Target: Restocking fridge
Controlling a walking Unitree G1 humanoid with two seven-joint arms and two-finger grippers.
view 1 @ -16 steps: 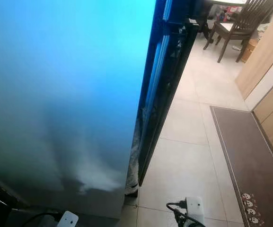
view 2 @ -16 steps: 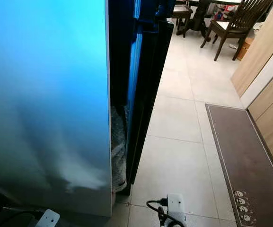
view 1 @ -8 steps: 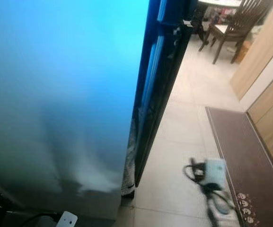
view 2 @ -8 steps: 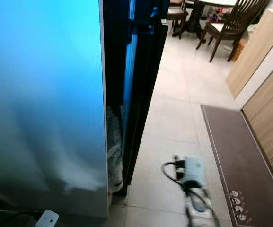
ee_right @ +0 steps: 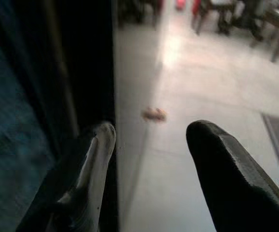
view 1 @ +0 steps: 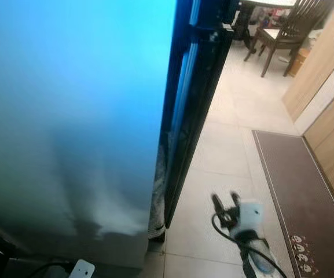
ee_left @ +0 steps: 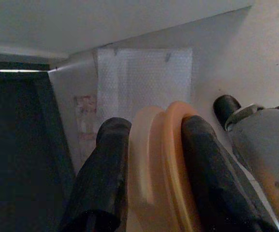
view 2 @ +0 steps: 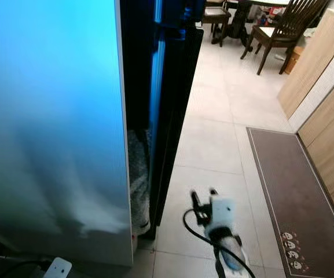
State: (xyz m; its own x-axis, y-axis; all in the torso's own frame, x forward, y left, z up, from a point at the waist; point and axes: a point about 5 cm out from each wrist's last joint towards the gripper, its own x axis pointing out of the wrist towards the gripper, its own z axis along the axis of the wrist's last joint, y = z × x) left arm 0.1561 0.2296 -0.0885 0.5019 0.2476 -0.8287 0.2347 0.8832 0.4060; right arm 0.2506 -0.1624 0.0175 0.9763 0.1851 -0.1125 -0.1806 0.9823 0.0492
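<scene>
My right gripper (view 1: 224, 204) hangs at five o'clock over the tiled floor (view 1: 230, 145), fingers spread, beside the fridge door (view 1: 74, 116). My left gripper (ee_left: 154, 159) pinches a peach-coloured lid (ee_left: 161, 159).

One fridge (view 1: 74, 116), one brown floor mat (view 1: 303, 191), two wooden chairs (view 1: 291, 32), one dining table (view 2: 271, 3), two grippers (view 1: 224, 202)

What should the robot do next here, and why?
Probably reach the right gripper toward the fridge door edge and pull it wider. The gripper is open and raised beside the door, which stands only narrowly ajar, while the left gripper is shut on a peach-coloured item that needs a way in.
</scene>
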